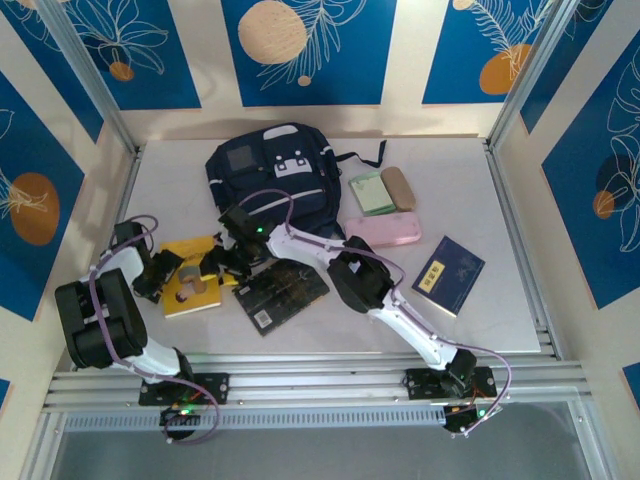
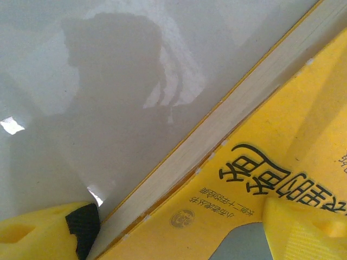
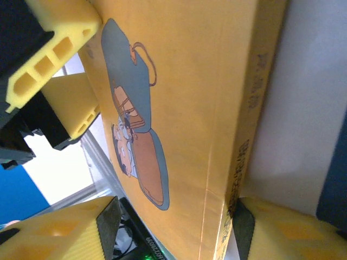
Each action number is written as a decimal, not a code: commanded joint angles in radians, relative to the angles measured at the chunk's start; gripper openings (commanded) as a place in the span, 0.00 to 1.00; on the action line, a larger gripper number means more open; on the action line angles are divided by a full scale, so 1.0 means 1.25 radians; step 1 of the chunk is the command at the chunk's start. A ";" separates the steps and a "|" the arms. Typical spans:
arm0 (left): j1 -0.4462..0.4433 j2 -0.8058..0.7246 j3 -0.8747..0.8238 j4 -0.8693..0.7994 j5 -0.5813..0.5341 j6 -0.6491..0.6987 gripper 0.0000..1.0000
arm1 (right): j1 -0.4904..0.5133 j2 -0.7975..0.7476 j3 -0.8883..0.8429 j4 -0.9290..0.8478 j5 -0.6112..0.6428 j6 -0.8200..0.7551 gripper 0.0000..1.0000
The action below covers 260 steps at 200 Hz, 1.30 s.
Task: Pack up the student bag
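The navy student bag [image 1: 268, 172] lies at the back of the table. In front of it, a yellow book [image 1: 192, 288] sits between both grippers. My left gripper [image 1: 165, 272] is open astride the book's page edge [image 2: 217, 130]: one finger [image 2: 49, 230] is beside the pages and the other [image 2: 303, 227] is over the cover. My right gripper [image 3: 173, 227] is open across the same book [image 3: 190, 97]. Its right pad [image 3: 241, 222] is against the spine, and its left pad [image 3: 108, 222] stands clear of the book. Both arms hide part of the book from above.
A black book [image 1: 282, 292] lies just right of the yellow one, under the right arm. A pink pencil case [image 1: 385, 231], a green pad [image 1: 371, 192] and a tan case [image 1: 398, 187] lie right of the bag. A blue book [image 1: 448, 274] lies further right.
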<state>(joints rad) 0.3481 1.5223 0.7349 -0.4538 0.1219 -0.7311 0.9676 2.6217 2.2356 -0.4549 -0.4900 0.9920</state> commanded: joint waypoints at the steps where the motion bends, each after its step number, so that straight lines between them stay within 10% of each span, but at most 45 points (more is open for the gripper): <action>1: -0.044 0.094 -0.066 0.008 0.263 -0.028 0.80 | 0.033 -0.038 -0.020 0.163 -0.100 0.057 0.55; 135: -0.045 0.046 -0.067 -0.030 0.276 0.001 0.77 | 0.051 -0.057 -0.055 0.224 -0.092 0.085 0.25; 260: -0.048 -0.072 -0.100 -0.085 0.344 0.028 0.77 | 0.047 -0.195 -0.240 0.289 -0.054 0.082 0.51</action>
<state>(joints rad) 0.3450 1.4361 0.6910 -0.4248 0.2470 -0.6735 1.0023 2.4233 1.9858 -0.1429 -0.5396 1.1160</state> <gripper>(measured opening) 0.773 0.502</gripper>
